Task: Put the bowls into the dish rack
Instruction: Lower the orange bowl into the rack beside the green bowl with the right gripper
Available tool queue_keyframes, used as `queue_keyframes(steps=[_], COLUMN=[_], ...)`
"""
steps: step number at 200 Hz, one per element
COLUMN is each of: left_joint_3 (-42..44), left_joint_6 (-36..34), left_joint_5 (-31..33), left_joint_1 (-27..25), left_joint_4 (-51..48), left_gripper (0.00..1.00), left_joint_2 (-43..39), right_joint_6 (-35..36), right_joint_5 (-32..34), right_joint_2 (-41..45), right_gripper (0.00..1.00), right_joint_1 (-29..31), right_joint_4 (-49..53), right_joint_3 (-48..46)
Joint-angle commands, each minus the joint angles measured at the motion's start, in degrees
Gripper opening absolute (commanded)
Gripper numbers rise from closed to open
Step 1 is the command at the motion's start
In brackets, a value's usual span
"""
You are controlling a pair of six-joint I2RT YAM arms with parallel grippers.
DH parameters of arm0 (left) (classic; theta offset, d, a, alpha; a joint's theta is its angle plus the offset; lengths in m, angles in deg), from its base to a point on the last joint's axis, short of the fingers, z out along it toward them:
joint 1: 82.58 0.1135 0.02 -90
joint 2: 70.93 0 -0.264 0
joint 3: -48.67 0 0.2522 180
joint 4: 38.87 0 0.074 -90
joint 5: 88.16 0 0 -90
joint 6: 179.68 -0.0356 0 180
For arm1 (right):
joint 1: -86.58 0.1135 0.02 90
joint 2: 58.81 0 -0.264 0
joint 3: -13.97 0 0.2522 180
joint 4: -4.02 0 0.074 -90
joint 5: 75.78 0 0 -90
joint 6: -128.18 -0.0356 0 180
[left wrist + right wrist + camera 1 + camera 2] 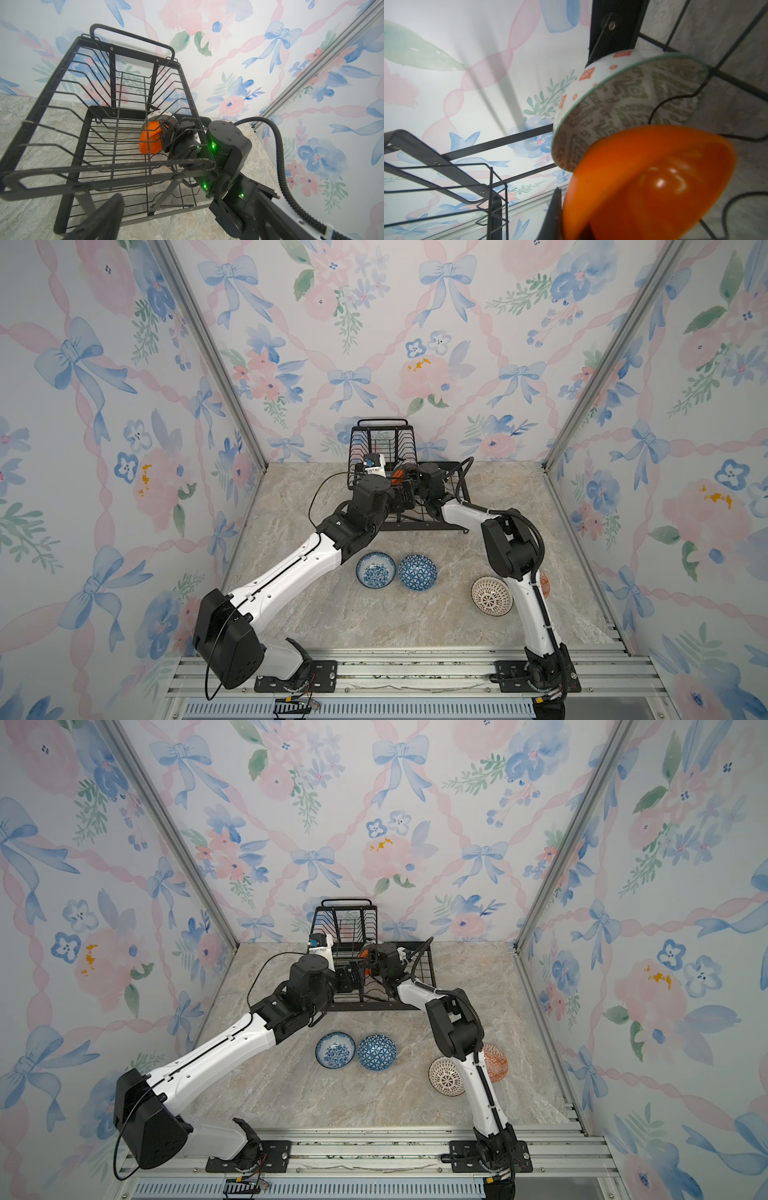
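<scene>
Landmark: dish rack (381, 421) stood at the back wall; all places below are rel. to it.
R gripper: right gripper (165, 133) was inside the rack's lower tray, under the upper basket; jaws nearly closed, pinching the wall of the orange bowl (654, 182).
Orange bowl: tilted on edge, low in the tray, not yet let go; whether it rested on the wires, can't tell.
Green bowl: pale green bowl (623, 97) stood on edge deeper in the rack, just behind the orange one, by a rear upright; touching or not, can't tell.
L gripper: left gripper (350, 978) hung at the rack's front edge; jaws spread fully, nothing in them; one finger (99, 218) showed just outside the front rail.
Other bowls: blue-floral bowl (375, 570) & triangle bowl (417, 572) sat side by side in front of the rack, well apart from it; lattice bowl (491, 596) & orange-red bowl (495, 1061) also in front, toward the right arm's end.
Step, my read: you were seating bowl no. 2 of six.
Doing it well: I'd say you needed to ease it down till a wire took the rim; match the green bowl's tilt so they nest w/o knocking; open only slightly; back out low, under the basket.
Risk: probably the bowl rolling if released early; L arm crowding the R wrist.
</scene>
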Motion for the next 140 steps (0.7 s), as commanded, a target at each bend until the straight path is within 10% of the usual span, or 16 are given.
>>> queue_keyframes(steps=[1, 140], left_joint_3=[0.27, 2.07], left_joint_6=[-1.00, -0.02], left_joint_5=[-0.77, -0.77], left_joint_1=[0.44, 0.18], left_joint_4=[-0.85, -0.87], left_gripper=[0.98, 0.98], left_joint_2=[-0.37, -2.33], right_joint_6=[-0.89, -3.38], right_joint_5=[0.85, 2.23], right_joint_2=[0.84, 3.29], right_gripper=[0.00, 0.03], right_joint_1=[1.23, 1.84], right_joint_4=[1.53, 2.20], right_joint_3=[-2.17, -6.23])
